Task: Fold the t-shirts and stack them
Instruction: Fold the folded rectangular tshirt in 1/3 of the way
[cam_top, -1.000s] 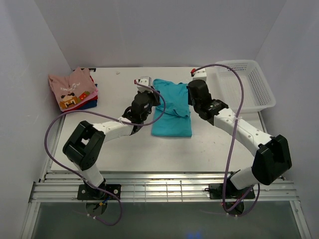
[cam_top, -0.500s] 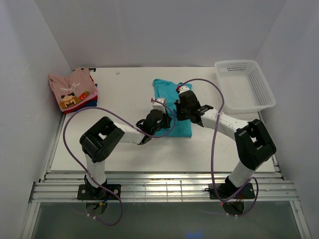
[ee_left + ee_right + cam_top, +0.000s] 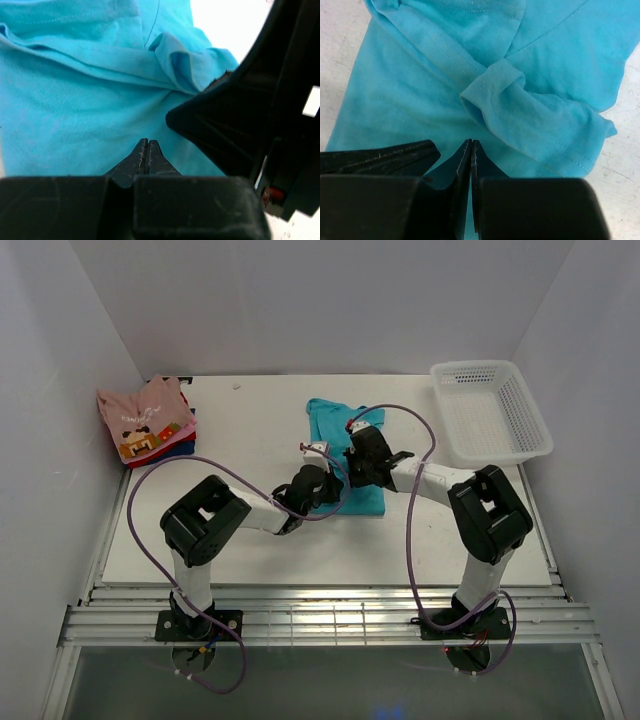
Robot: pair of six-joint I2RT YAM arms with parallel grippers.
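Note:
The teal t-shirt (image 3: 340, 430) lies flat in the middle of the table, with a sleeve folded in over its body (image 3: 520, 100). My left gripper (image 3: 332, 486) is low over the shirt's near half, jaws shut with nothing between them (image 3: 148, 141). My right gripper (image 3: 354, 472) is close beside it, also shut and empty, its tips just above the cloth (image 3: 471, 142). The shirt fills the left wrist view (image 3: 75, 100). A stack of folded shirts (image 3: 146, 420), pink with a pixel graphic on top, red and dark blue under it, sits at the far left.
A white mesh basket (image 3: 492, 410) stands at the far right corner. The right arm's black body (image 3: 240, 120) crowds the left wrist view. White walls close in the table on three sides.
Both grippers have moved from the shirt's far edge toward me and come close together over its near half. The shirt has stayed put.

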